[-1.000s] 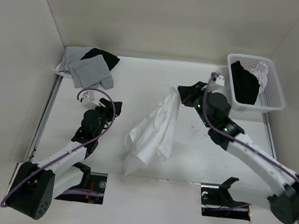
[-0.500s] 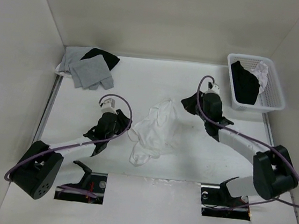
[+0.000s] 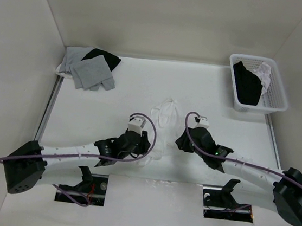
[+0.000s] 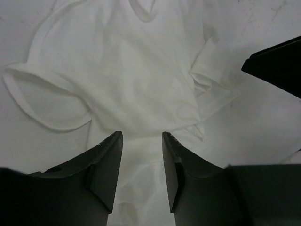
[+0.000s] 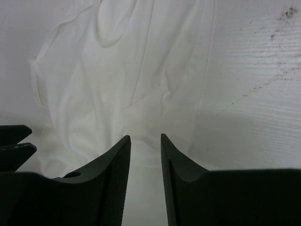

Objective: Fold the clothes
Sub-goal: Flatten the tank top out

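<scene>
Dropped since a second ago: camisole [image 3: 160, 126], then hanging from the right gripper [image 3: 182, 142], now lies mid-table [image 3: 222, 110]. Long axis runs near-to-far, strap loops [image 3: 168, 105] toward the far wall, hem toward the bases. Left gripper [image 3: 145, 145] and right sit low at the hem end, jaws moderately parted, gripping nothing. Grey/black garment pile [image 3: 88, 66] far left and mesh basket [image 3: 277, 101] far right are well apart.

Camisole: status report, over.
Left pincer open, right pincer open, both low over the near hem. Camisole flat on table, rumpled, not yet folded. Grey garments and basket far off, back corners.
</scene>
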Robot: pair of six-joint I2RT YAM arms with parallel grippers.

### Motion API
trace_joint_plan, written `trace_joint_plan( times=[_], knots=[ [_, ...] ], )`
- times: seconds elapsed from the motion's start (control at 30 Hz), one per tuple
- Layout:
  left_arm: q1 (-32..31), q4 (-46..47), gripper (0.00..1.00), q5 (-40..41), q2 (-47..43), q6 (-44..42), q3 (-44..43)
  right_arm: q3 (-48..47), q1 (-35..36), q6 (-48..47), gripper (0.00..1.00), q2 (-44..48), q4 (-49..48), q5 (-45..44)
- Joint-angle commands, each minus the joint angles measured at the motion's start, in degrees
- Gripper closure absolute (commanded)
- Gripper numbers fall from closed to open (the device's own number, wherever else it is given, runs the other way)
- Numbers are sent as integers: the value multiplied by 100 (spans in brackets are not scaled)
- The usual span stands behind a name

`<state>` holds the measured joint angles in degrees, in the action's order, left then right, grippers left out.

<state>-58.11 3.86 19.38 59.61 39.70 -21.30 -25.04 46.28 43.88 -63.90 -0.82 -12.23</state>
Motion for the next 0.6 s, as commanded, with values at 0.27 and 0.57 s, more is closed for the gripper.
trace_joint_plan(
  times=[0.27,0.57],
  knots=[
    [2376,747,51,-81,120,819,-33,-2177,-387,-1003,86,-2131,-1035,466],
    [2977,617,61,-1427,691,688,179,-3191,-466,-1320,65,-3611,-912,783]
  ],
)
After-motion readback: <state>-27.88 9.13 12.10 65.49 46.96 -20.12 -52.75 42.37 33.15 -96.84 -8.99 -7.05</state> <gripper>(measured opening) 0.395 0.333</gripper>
